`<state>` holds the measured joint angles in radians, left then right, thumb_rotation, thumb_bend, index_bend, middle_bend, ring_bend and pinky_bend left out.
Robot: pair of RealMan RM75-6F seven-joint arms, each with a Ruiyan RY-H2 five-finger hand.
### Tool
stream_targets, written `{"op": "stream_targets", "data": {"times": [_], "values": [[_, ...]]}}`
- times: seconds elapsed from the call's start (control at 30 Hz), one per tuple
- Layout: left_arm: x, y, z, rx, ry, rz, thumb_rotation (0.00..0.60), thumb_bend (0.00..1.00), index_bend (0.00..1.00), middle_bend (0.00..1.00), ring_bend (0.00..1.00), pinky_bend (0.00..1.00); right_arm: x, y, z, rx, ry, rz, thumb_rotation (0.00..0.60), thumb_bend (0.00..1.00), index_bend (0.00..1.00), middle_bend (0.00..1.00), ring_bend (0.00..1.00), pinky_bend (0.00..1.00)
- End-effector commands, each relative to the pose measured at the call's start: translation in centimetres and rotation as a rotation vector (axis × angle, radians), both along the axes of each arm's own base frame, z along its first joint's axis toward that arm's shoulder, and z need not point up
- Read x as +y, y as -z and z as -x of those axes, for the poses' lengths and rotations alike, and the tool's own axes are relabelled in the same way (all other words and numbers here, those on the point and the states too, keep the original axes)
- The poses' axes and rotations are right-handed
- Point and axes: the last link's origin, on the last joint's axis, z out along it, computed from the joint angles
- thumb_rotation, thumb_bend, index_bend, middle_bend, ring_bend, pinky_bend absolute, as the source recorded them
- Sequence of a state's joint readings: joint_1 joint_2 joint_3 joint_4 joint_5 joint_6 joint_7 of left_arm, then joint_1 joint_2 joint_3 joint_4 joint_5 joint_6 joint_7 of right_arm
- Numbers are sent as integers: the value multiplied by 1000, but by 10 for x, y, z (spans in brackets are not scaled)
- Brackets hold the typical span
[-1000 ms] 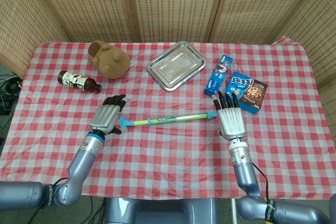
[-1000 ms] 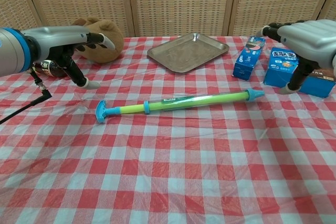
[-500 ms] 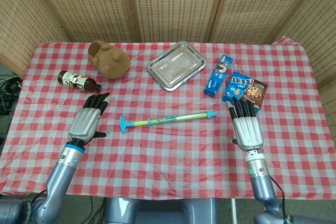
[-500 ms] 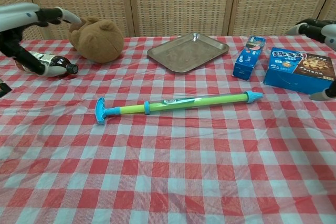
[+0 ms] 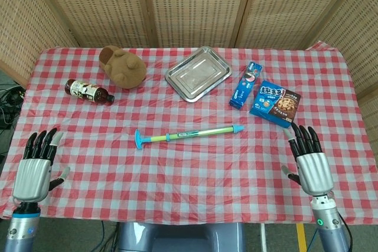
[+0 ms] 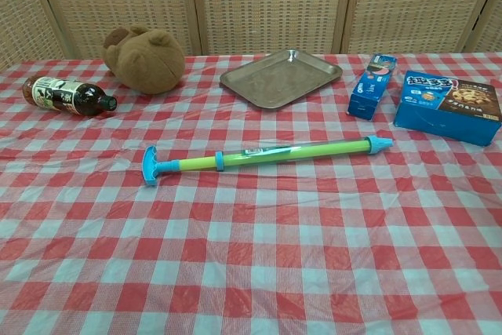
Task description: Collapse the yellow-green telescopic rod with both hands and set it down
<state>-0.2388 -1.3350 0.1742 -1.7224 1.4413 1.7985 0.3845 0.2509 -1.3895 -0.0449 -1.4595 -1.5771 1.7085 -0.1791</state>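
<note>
While the rod (image 5: 188,134) lies flat near the middle of the table (image 5: 177,169), nothing touches it, and bare checked cloth surrounds it on every side. It runs roughly parallel to the front edge, its right end tilted slightly toward the back. Its body is yellow-green, with a blue T-shaped handle at the left end, a blue collar partway along, and a blue tip at the right.

Both hands are well apart from it, down by the front corners. The left hand (image 5: 34,168) hangs at the front left corner, fingers spread and holding nothing; the right hand (image 5: 309,163) sits at the front right corner, likewise spread and empty. The chest view shows neither hand.

Behind the rod, toward the back edge, a metal tray (image 5: 197,73) lies near the centre. A brown plush toy (image 5: 123,66) sits toward the back left, with a bottle (image 5: 88,91) lying on its side nearer the left edge. Right of the tray stand a slim blue box (image 5: 245,84) and a cookie box (image 5: 275,102), near each other.
</note>
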Motion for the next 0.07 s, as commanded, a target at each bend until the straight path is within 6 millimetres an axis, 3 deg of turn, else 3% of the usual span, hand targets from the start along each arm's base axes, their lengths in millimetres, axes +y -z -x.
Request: {"op": "stream_targets", "data": {"times": [0.03, 0.07], "values": [[-13, -2, 8, 27, -18, -4, 600, 189, 0, 0, 0, 0, 10, 0, 8, 19, -5, 4, 600, 146, 1, 0, 0, 0], [-14, -3, 10, 31, -22, -6, 600, 188, 0, 0, 0, 0, 11, 0, 8, 24, -8, 4, 600, 145, 0, 0, 0, 0]]}}
